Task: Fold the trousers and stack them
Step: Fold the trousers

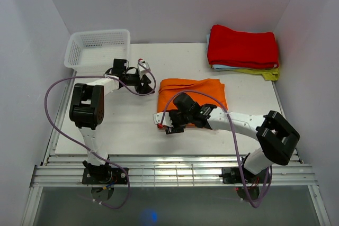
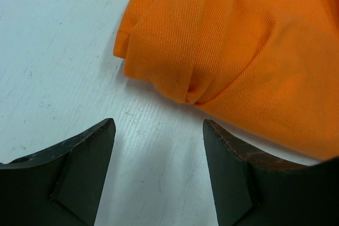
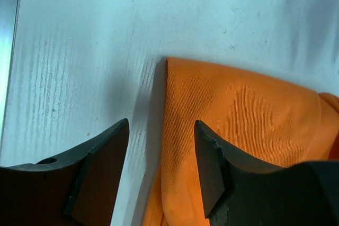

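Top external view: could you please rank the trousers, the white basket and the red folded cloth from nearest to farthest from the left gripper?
1. The trousers, just right of the left gripper, mid-table.
2. The white basket, in the back-left corner.
3. The red folded cloth, in the back-right corner.

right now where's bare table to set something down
Bare: the far strip between basket and red stack; near-left table, between left arm and trousers; the patch right of the trousers, below the stack. Crowded: the trousers' left edge, with left hand and right hand.
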Controlling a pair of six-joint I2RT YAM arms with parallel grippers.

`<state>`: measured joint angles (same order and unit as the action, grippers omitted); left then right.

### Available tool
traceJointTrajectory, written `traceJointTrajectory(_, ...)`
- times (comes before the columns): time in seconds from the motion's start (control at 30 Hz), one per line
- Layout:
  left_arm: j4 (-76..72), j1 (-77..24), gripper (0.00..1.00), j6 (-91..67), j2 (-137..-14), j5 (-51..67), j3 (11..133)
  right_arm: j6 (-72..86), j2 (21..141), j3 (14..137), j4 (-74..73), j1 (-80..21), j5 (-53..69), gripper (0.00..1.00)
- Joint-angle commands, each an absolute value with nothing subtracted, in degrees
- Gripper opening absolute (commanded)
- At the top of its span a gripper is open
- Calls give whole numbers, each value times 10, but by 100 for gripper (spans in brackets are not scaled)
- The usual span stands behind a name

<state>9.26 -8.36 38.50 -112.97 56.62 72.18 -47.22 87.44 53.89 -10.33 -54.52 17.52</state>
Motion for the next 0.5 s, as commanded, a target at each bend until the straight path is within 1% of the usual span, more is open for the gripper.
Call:
traceJointTrajectory(0.0, 64, -80, 78, 389, -1117, 623, 737, -533, 882, 528, -27, -564, 125, 59)
traceJointTrajectory(0.1, 55, -83, 79, 426, -1120, 623, 725, -547, 902, 526, -11, -573, 107, 59)
traceJointTrajectory(0.3, 22, -88, 78, 436, -1136, 627, 726, -586, 926, 493, 50, -591, 66, 56)
traceJointTrajectory(0.4, 18, -95, 77, 450, -1145, 629, 729, -594, 936, 481, 62, -597, 49, 55)
traceJointTrajectory(0.47, 16, -98, 75, 454, -1157, 630, 738, -599, 941, 476, 71, -599, 40, 53)
